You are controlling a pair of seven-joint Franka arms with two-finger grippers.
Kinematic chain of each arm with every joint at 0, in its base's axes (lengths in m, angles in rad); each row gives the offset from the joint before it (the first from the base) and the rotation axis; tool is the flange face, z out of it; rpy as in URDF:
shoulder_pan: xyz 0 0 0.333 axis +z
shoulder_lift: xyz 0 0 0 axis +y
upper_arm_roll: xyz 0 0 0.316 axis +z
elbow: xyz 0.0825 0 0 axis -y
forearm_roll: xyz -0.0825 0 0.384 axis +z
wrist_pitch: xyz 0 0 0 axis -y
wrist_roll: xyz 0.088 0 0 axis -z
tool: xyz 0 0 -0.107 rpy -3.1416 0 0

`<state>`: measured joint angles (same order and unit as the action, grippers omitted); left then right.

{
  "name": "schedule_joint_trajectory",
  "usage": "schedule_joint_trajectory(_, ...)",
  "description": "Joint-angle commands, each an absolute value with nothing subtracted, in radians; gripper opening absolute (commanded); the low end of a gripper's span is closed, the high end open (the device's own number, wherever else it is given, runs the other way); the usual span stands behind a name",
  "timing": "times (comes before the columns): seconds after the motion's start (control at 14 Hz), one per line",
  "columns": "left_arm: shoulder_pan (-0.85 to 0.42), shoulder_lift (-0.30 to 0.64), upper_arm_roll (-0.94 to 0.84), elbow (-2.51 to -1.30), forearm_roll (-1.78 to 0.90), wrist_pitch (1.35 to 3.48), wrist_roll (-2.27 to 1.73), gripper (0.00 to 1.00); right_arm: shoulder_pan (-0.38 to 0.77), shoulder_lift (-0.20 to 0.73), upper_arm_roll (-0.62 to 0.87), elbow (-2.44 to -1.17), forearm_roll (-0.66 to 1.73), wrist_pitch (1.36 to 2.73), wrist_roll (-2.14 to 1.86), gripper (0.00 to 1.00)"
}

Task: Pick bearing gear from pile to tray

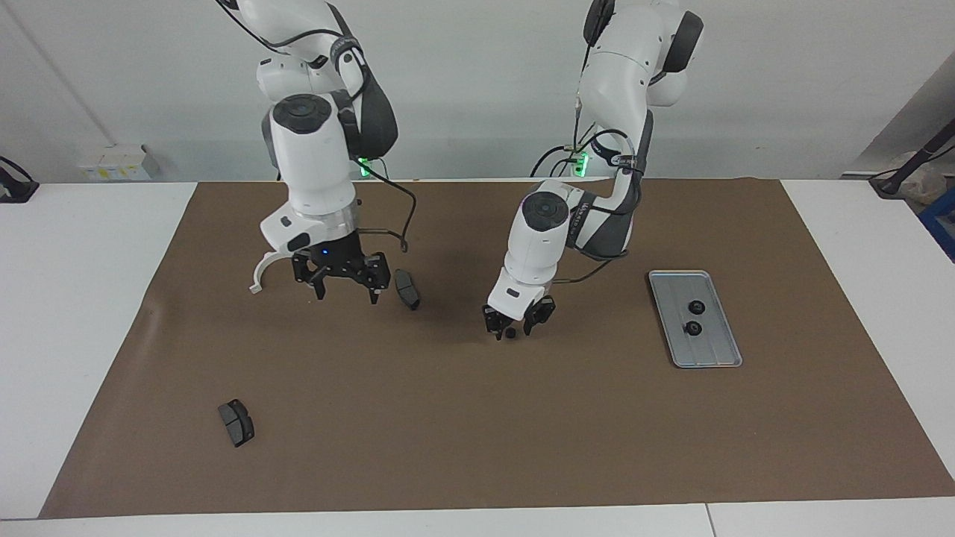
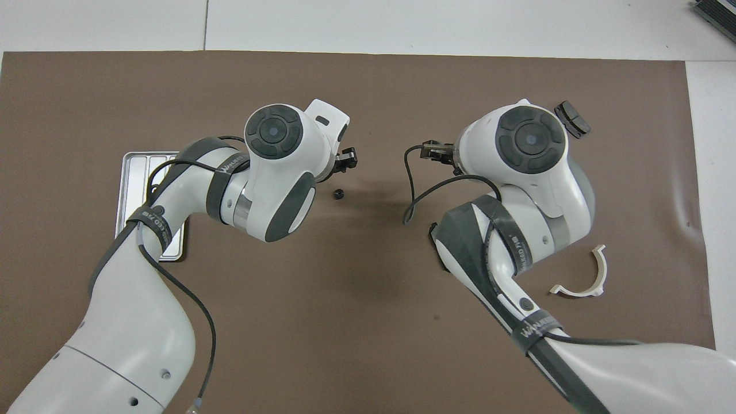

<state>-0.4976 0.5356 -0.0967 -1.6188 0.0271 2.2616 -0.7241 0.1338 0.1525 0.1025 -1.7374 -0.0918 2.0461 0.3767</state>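
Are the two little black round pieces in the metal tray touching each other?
Apart. The facing view shows the two black pieces with bare tray between them.

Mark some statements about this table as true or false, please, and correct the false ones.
1. The tray holds two black round pieces. True.
2. The left tool is over the tray. False: it is at a loose black piece on the mat.
3. The right tool holds the white bracket. False: it is open, empty and raised near the bracket.
4. One dark pad lies farther from the robots than the other pad. True.
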Motion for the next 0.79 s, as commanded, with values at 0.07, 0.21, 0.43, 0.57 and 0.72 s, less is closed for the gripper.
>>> schedule_joint_trajectory(0.07, -0.537, 0.546, -0.077, -1.647, 0.049, 2.26, -0.739, 0.57, 0.06, 0.106, 0.114, -1.651, -0.064, 1.898, 0.235, 1.0)
schedule_joint_trajectory(0.21, -0.54, 0.545, -0.077, -1.658, 0.051, 2.252, -0.739, 0.54, 0.049, 0.065, 0.11, -1.632, -0.063, 1.82, 0.218, 1.0)
schedule_joint_trajectory(0.43, -0.555, 0.54, -0.077, -1.687, 0.051, 2.252, -0.738, 0.48, 0.032, -0.004, 0.107, -1.663, -0.061, 1.717, 0.167, 1.0)
schedule_joint_trajectory(0.57, -0.555, 0.54, -0.077, -1.687, 0.051, 2.25, -0.738, 0.45, 0.026, -0.034, 0.107, -1.712, -0.049, 1.71, 0.153, 1.0)
schedule_joint_trajectory(0.72, -0.555, 0.54, -0.077, -1.687, 0.051, 2.25, -0.738, 0.4, 0.015, -0.064, 0.107, -1.765, -0.023, 1.721, 0.155, 1.0)
